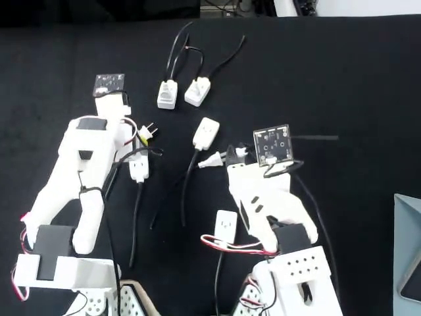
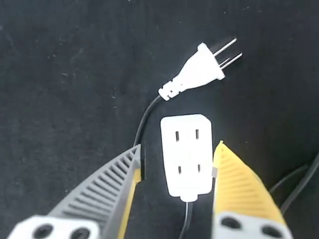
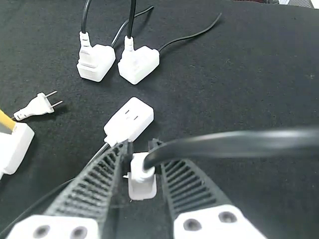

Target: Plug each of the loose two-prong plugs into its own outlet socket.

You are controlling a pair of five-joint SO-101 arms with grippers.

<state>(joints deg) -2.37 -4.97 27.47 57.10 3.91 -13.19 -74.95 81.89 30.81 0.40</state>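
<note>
Left fingers (image 2: 238, 191): mine, apart, straddling a white outlet socket (image 2: 186, 154) on the black counter (image 2: 60, 74); a loose plug (image 2: 199, 72) lies just beyond it. Right fingers (image 3: 92, 186): mine, clamped on another plug (image 3: 141, 183) near a second socket (image 3: 129, 119), with its black cord (image 3: 239, 142) crossing in front.

The left gripper (image 2: 178, 148) straddled an outlet socket (image 2: 187, 154) that took up most of the gap, leaving a sliver of bare cloth on the grey finger's side. Just beyond, a loose plug (image 2: 199, 72) lay apart from it. Close ahead of the right gripper (image 3: 140, 145) and its held plug (image 3: 141, 185) sat a second socket (image 3: 129, 119). Farther back lay one corded white block (image 1: 167, 94) and a second corded block (image 1: 197, 92). The table (image 1: 355, 85) to that arm's right lay open.
</note>
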